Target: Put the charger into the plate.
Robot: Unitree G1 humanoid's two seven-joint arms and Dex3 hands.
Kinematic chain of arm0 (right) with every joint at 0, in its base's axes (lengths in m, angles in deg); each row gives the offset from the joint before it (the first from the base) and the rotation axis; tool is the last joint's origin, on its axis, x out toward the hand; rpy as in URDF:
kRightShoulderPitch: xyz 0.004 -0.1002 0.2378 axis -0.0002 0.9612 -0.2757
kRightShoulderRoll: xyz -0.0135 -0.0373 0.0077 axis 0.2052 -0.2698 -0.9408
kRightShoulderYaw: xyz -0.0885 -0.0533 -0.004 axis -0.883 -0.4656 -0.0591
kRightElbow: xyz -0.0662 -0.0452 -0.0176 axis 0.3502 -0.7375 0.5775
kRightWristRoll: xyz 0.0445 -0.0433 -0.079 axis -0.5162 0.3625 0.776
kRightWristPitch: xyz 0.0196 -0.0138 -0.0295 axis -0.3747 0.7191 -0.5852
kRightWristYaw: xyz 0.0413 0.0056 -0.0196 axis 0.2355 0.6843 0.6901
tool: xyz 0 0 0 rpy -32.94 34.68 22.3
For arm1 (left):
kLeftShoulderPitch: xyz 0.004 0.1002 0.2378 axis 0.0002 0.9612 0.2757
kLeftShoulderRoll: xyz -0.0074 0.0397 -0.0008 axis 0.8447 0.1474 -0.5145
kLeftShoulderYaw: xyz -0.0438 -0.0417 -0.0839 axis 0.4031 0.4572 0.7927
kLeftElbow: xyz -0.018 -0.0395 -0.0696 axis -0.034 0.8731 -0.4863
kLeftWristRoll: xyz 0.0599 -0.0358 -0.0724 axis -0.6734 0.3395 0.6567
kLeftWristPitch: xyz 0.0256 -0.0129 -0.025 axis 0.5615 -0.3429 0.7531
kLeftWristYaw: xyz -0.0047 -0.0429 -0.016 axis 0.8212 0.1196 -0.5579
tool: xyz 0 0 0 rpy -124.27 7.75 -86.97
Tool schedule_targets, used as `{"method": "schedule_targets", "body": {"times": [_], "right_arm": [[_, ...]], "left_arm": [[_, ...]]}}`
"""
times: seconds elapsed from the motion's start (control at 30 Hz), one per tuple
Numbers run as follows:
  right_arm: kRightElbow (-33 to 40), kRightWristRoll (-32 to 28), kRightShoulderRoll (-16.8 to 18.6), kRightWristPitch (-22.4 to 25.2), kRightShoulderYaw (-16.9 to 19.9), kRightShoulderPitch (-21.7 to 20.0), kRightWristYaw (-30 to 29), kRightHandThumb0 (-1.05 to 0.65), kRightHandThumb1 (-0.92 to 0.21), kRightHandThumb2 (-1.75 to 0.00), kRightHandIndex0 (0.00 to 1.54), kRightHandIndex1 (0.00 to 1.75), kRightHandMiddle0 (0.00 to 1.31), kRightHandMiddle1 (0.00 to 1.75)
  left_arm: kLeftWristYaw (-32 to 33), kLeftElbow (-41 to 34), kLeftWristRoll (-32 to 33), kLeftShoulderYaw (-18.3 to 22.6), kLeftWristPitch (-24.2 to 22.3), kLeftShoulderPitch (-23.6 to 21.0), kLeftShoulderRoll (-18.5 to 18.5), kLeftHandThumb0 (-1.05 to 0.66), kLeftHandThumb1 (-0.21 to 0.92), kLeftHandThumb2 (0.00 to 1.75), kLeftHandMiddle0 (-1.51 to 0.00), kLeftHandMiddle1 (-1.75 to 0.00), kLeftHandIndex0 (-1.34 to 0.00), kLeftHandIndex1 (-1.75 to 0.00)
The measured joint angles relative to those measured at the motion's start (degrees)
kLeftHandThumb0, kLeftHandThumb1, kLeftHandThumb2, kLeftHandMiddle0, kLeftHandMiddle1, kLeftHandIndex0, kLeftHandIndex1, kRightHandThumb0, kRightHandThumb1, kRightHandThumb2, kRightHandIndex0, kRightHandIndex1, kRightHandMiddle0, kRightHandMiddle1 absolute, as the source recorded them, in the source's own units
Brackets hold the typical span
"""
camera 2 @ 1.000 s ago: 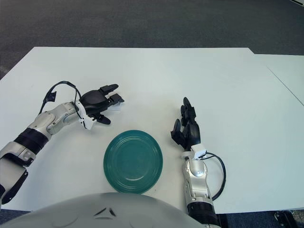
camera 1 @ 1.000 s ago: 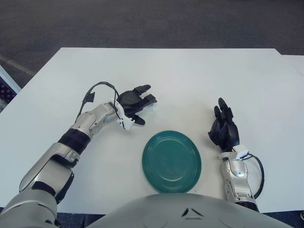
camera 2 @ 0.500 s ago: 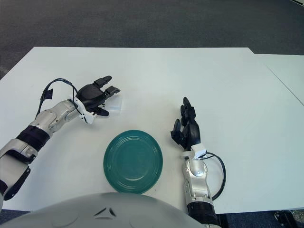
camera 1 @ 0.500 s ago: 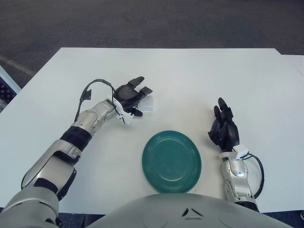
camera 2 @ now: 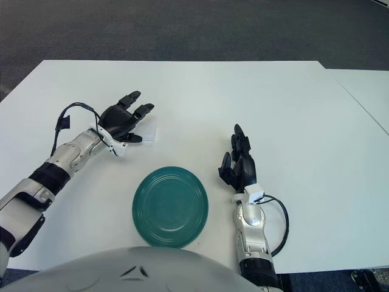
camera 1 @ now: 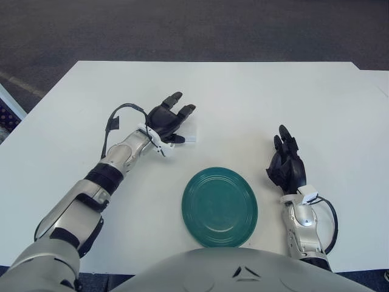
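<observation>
White worktop (camera 1: pixel 243 97) gives you room. Your left hand (camera 1: pixel 165 120) hovers fingers spread, empty, over the white charger (camera 1: pixel 187 137) lying behind the green plate (camera 1: pixel 219 207). Right of the plate, your right hand (camera 1: pixel 287 164) sits idle, fingers relaxed.

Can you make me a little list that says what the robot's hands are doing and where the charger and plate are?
left hand: reaching over the charger, fingers spread, not gripping it
right hand: idle, to the right of the plate, fingers relaxed, holding nothing
charger: small and white, lying on the table, partly hidden under the left hand
plate: green, round, nothing in it, near the robot's body
charger and plate: apart; charger lies farther away and a bit to the left
table: white
task: not done yet
</observation>
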Motion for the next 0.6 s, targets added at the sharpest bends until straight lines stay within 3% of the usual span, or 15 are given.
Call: {"method": "schedule_targets", "body": {"times": [0.6], "right_arm": [[-0.3, 0.0, 0.1, 0.1, 0.1, -0.4, 0.2, -0.84, -0.92, -0.86, 0.04, 0.00, 0.00, 0.18]], "left_arm": [[-2.6, 0.0, 2.3, 0.0, -2.3, 0.0, -1.7, -1.05, 0.92, 0.67, 0.00, 0.00, 0.00, 0.00]]}}
